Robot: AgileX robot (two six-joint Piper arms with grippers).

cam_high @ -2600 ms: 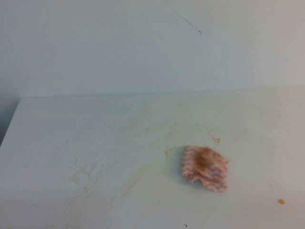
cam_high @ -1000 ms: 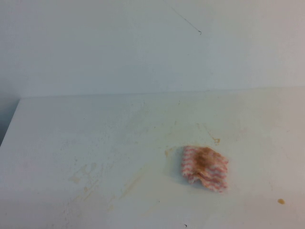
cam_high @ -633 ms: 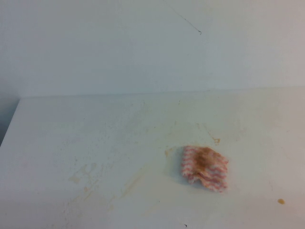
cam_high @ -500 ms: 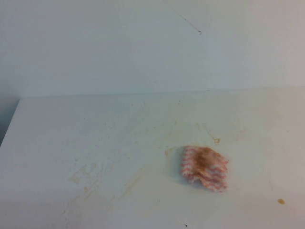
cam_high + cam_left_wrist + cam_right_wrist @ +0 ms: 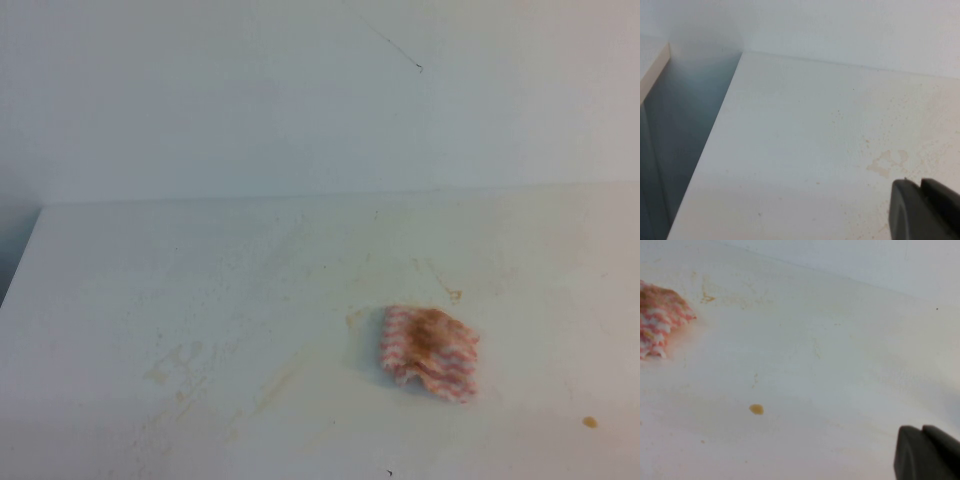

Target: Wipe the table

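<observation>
High view: stained cloth [image 5: 430, 352] lies free; left gripper [image 5: 920, 182], right gripper [image 5: 921, 429] over table [image 5: 200, 280], jaws closed.

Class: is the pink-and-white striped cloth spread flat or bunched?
Bunched: the pink-and-white striped cloth lies in ridged, brown-stained folds. Both shut, left gripper hangs over the white table's left, right gripper over its right.

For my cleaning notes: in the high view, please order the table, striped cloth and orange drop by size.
Largest to smallest:
1. table
2. striped cloth
3. orange drop
Left gripper and right gripper are outside that view, fingers shut over the table.
</observation>
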